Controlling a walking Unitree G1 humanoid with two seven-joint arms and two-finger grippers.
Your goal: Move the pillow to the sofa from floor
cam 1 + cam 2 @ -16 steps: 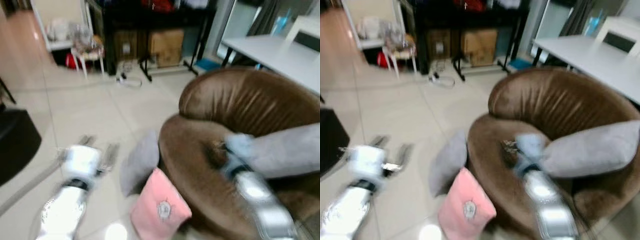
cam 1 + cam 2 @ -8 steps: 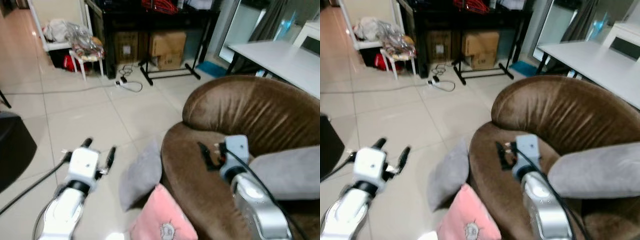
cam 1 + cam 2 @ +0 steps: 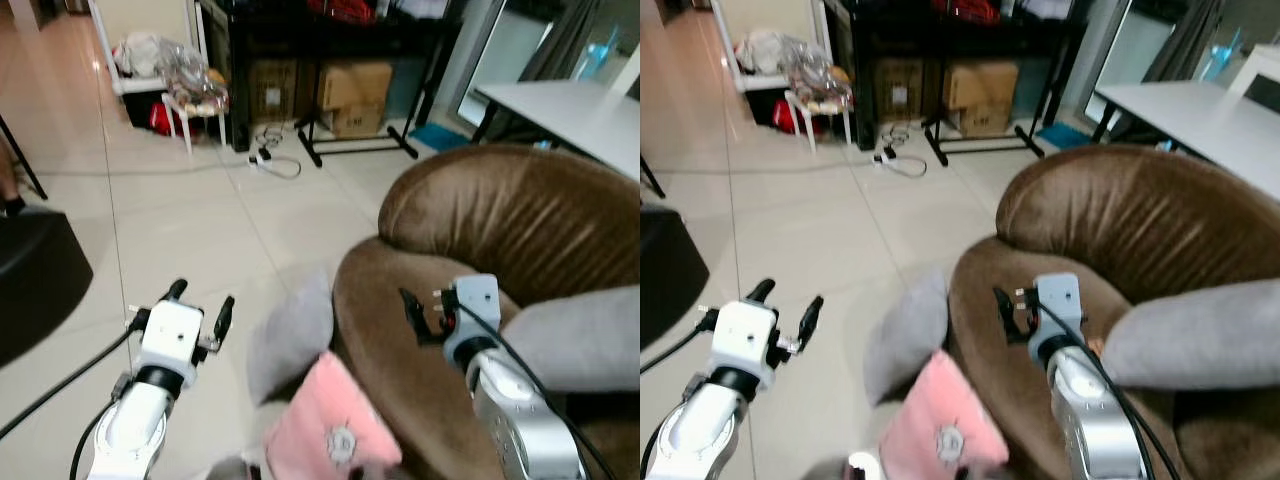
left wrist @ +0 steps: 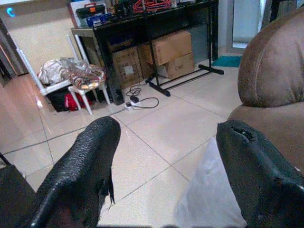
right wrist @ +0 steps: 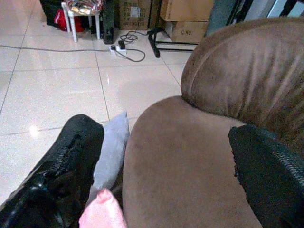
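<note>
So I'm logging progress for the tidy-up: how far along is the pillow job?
Done: one grey pillow already lies on the brown sofa. In hand: nothing; the left pincer hangs open above the floor tiles, and the right pincer is open over the sofa seat. Left: a grey pillow and a pink pillow lean against the sofa's front at floor level, neither grasped yet.

A pink pillow (image 3: 330, 437) with a small round emblem leans by a grey pillow (image 3: 290, 336) against the brown sofa (image 3: 500, 220) on a pale tiled floor (image 3: 190, 230).
</note>
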